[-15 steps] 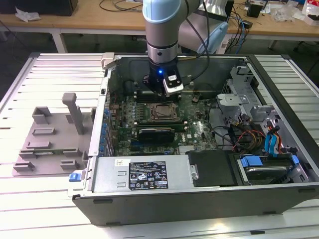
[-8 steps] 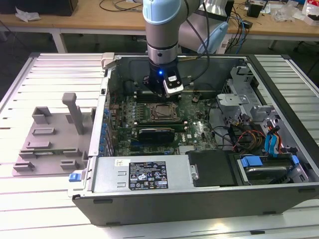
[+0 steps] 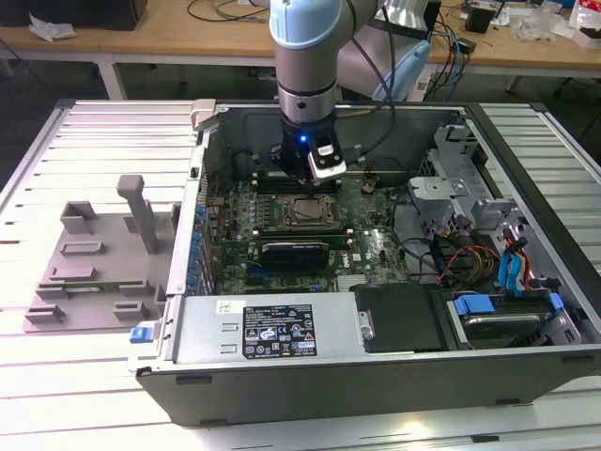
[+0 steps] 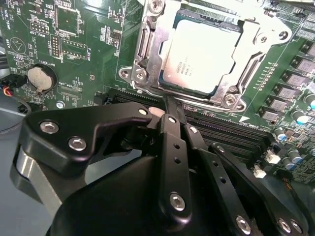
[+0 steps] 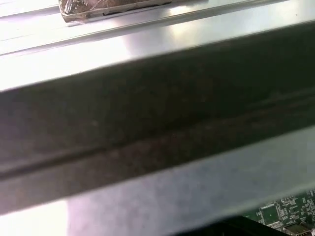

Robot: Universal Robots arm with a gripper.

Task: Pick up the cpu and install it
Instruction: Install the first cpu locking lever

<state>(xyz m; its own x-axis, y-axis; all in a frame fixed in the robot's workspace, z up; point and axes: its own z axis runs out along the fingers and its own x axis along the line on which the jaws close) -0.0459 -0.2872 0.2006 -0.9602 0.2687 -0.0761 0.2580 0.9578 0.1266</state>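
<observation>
The cpu, a square chip with a shiny silver top, lies flat inside the metal socket frame on the green motherboard. In the exterior view the cpu sits mid-board inside the open computer case. My gripper hangs just beside the socket's edge, its black fingers drawn together with nothing seen between them. In the exterior view the gripper is low over the board, right behind the socket, under the arm's wrist.
Grey plastic tray blocks stand on the slatted table at the exterior view's left. The case's walls ring the board. Memory slots run beside the socket, and a coin battery sits nearby. Drive bays and cables crowd the exterior view's right.
</observation>
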